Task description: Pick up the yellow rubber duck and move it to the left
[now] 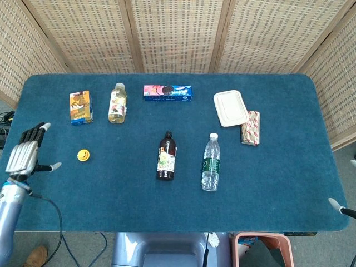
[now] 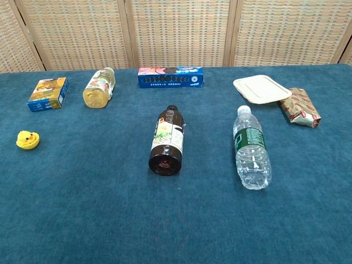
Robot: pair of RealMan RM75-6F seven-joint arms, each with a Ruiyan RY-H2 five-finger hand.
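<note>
The left hand (image 1: pixel 23 156) is held over the table's left edge, fingers spread and empty, apart from the yellow rubber duck (image 1: pixel 83 155), which is set on the blue cloth (image 1: pixel 111 194). Behind it lie a juice carton (image 1: pixel 80 107) and a yellow drink bottle (image 1: pixel 117 103); a dark bottle (image 1: pixel 166 156) lies well to the right. The right hand is open.
</note>
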